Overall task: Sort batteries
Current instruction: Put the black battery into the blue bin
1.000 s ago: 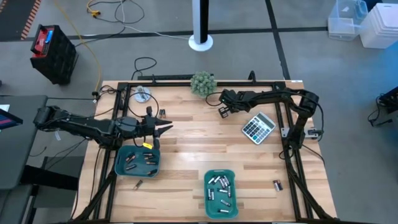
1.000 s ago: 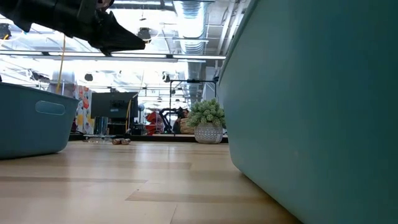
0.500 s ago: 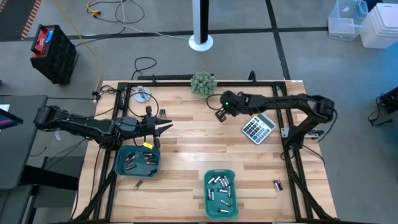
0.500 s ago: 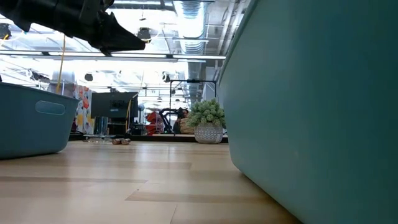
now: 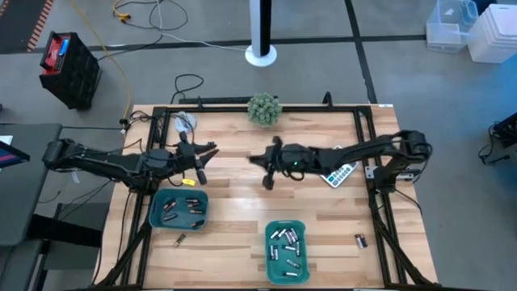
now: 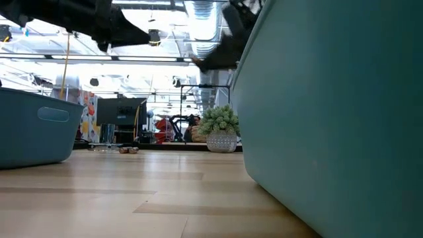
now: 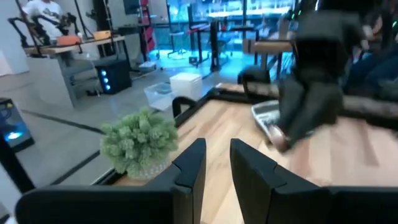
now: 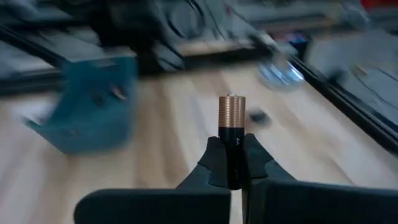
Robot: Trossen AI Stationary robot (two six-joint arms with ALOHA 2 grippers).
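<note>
My right gripper point(image 5: 252, 158) hangs over the middle of the table, pointing toward its left edge, shut on a dark battery with a coppery end point(image 8: 231, 127). My left gripper point(image 5: 208, 151) hovers beyond the left teal tray point(image 5: 155, 212) and faces the right gripper. Its fingers point(image 7: 214, 167) stand a narrow gap apart with nothing between them. Batteries lie in both the left tray and the near teal tray point(image 5: 271, 267). Loose batteries lie on the wood at the near left point(image 5: 179, 239) and near right point(image 5: 360, 240). My right gripper pinches the battery's dark body point(image 8: 232, 155) between its two fingertips. The battery lies along the fingers, and its coppery end point(image 8: 232, 111) juts out past them. It is lifted clear of the table.
A grey calculator point(image 5: 341, 173) lies partly under my right arm. A small potted plant point(image 5: 263, 107) stands at the far edge, and a silvery round thing point(image 5: 185, 123) sits at the far left. In the low view the near tray's wall point(image 6: 330, 119) fills the right side.
My right gripper has swung from beside the plant at the far edge toward the table's middle and left. It has risen and turned to point at the left edge, carrying the battery. My left gripper has swung slightly toward the far edge.
</note>
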